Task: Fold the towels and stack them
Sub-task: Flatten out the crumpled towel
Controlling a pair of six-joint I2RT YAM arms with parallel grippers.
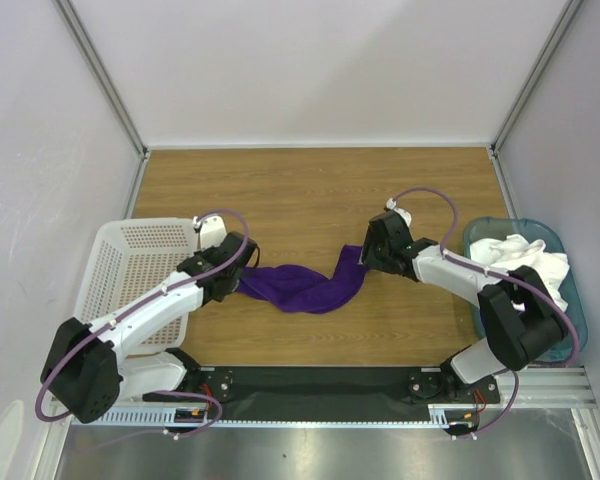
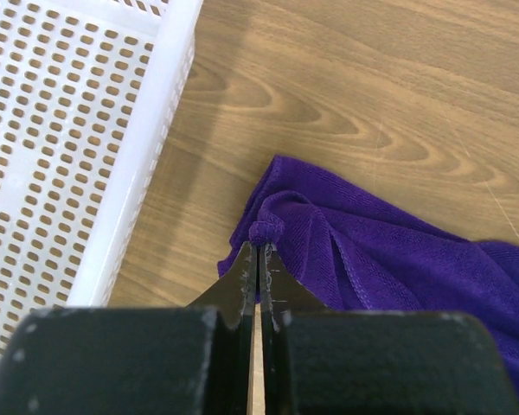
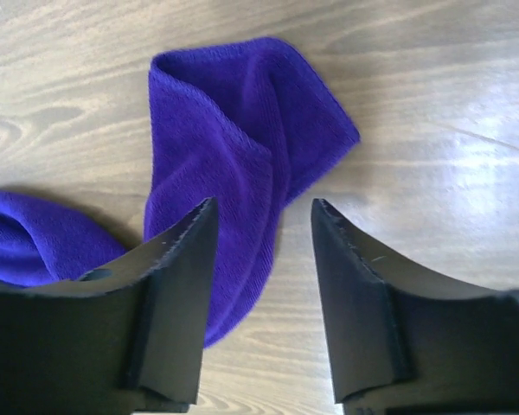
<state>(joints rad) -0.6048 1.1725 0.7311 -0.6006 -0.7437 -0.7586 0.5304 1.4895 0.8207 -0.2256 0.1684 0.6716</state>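
Left claw clamped on deep-purple cloth towel corner; right claw apart over other end, off-centre: may miss edge.

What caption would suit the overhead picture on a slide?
Left claw pinches one end of a purple towel on the wooden table; the open right claw is poised at the other end.

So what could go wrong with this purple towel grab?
1. The left gripper pinches only a small bunched bit of the deep-purple cloth towel; it might slip out under tension.
2. The open right gripper sits over the towel's side edge, so it might catch little cloth or miss.
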